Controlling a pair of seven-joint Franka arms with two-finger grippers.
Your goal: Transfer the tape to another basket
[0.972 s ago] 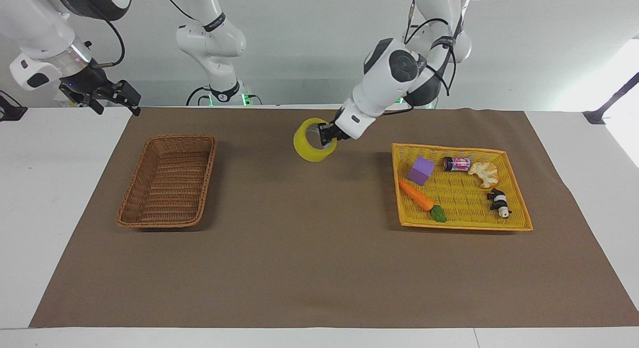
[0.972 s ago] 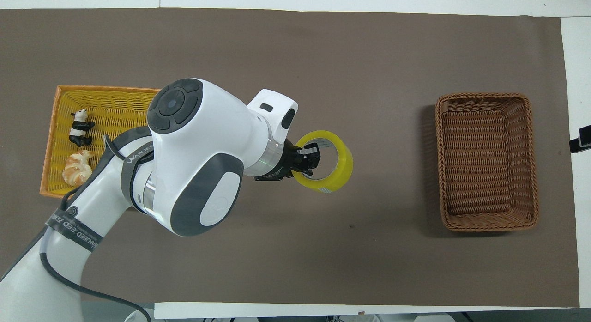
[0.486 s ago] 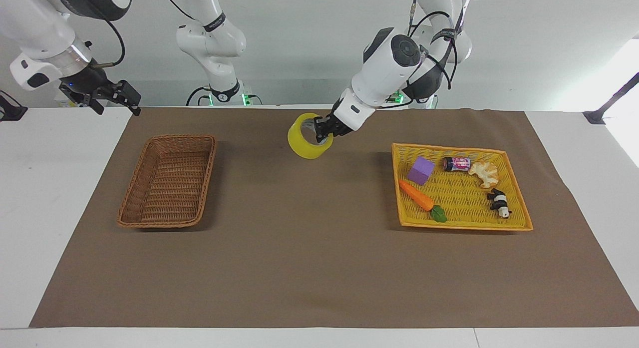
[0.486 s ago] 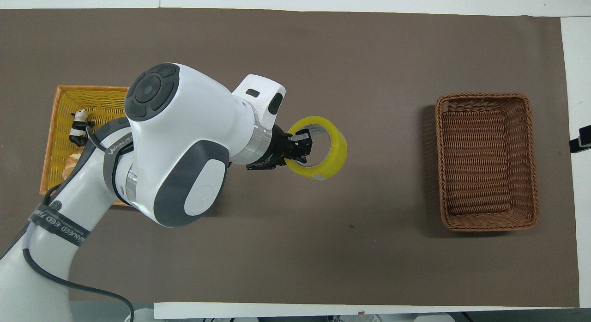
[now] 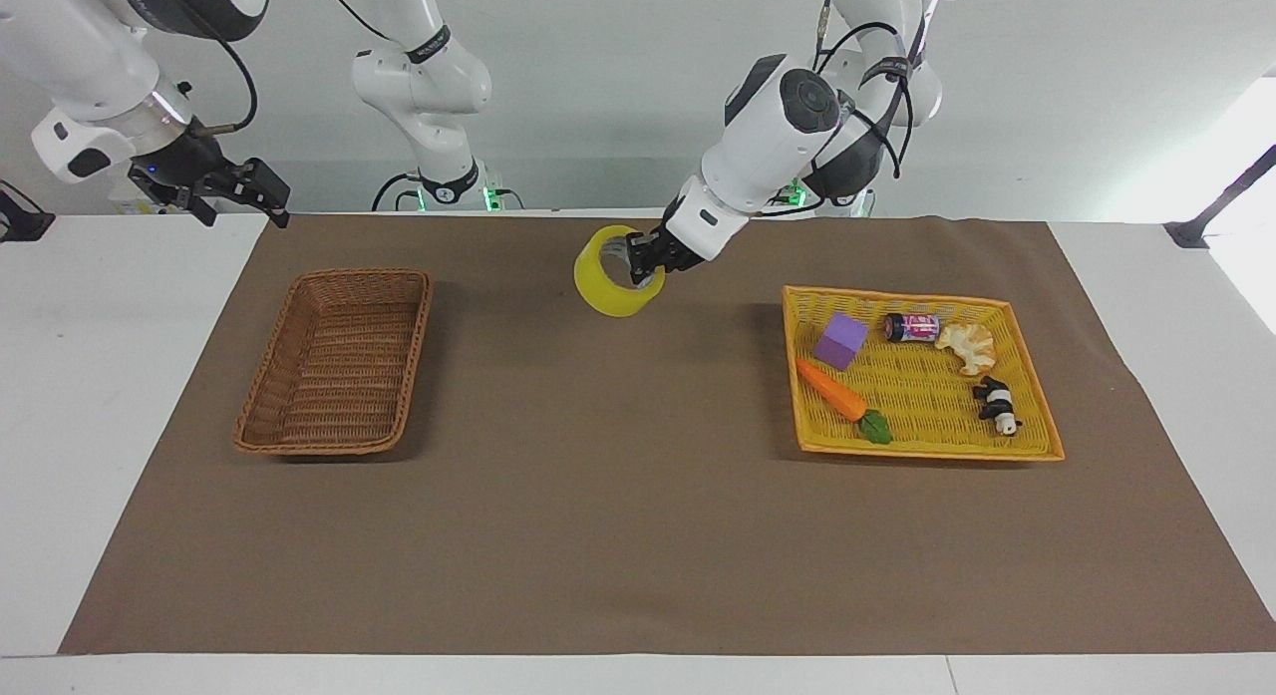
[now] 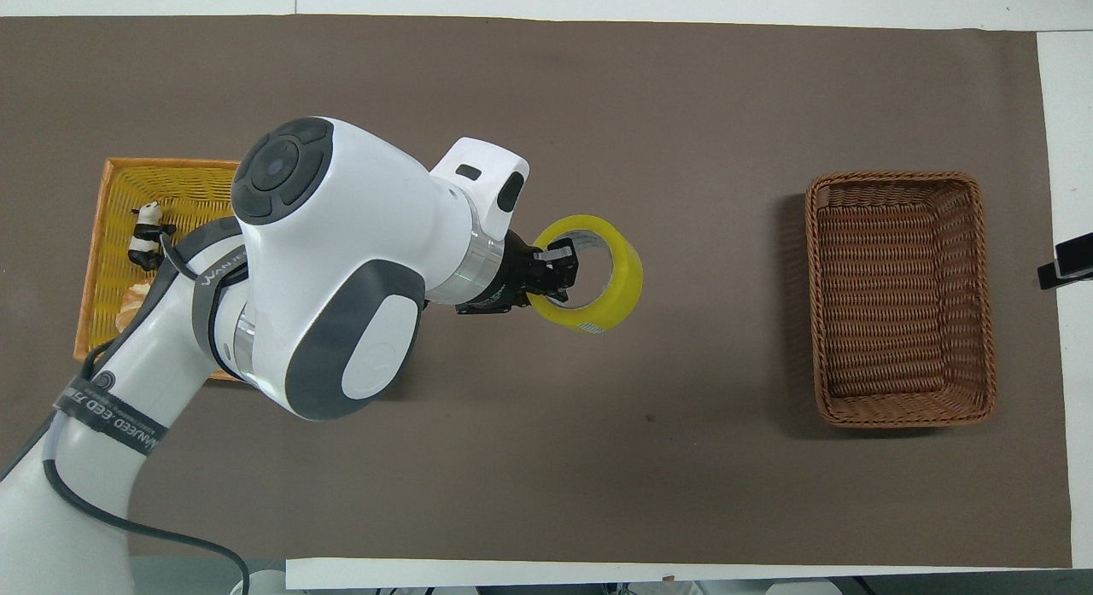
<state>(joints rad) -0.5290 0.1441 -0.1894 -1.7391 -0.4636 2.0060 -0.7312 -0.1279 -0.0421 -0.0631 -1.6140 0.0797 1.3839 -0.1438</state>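
Note:
The tape (image 5: 610,288), a wide yellow roll with a pale inner ring, hangs tilted above the brown mat between the two baskets. My left gripper (image 5: 639,264) is shut on its wall, one finger inside the ring. From overhead the tape (image 6: 616,293) juts from the left gripper (image 6: 559,267). The brown wicker basket (image 5: 321,446) sits empty at the right arm's end of the mat, and from overhead the basket (image 6: 897,178) shows a bare floor. My right gripper (image 5: 244,191) waits open over the table's edge beside that basket; only the right gripper (image 6: 1061,268) tip shows overhead.
A flat yellow tray (image 5: 917,455) at the left arm's end holds a purple block (image 5: 840,340), a carrot (image 5: 832,390), a small can (image 5: 912,327), a pastry (image 5: 967,345) and a panda figure (image 5: 996,404). The left arm covers much of the tray (image 6: 171,162) overhead.
The left gripper carried the tape a little up and toward the brown basket, then nearly stopped. The right gripper shifted slightly toward the mat.

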